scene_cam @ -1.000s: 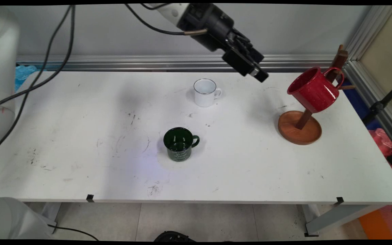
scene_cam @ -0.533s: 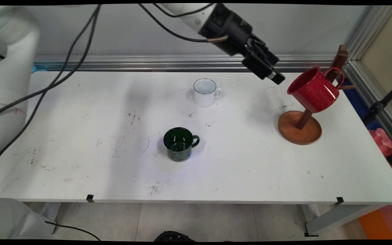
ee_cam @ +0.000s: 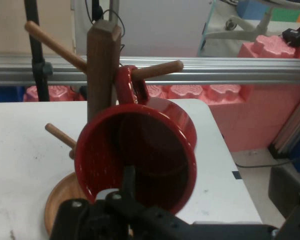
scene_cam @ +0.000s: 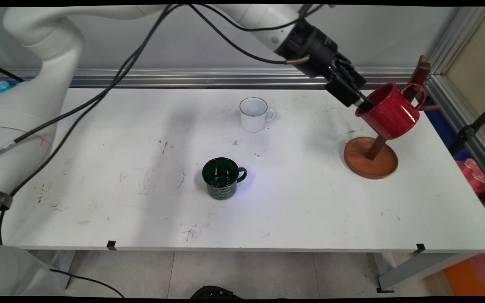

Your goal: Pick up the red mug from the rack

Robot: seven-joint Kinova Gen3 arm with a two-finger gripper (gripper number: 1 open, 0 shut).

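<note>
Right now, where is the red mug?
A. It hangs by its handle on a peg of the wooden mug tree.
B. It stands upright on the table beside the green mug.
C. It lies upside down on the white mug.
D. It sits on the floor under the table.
A: the red mug hangs tilted, its handle over a peg of the wooden mug tree, with the gripper at its rim.

The end effector [scene_cam: 362, 102] hides part of the red mug's [scene_cam: 390, 111] rim; its fingers are open and do not grip it.
</note>
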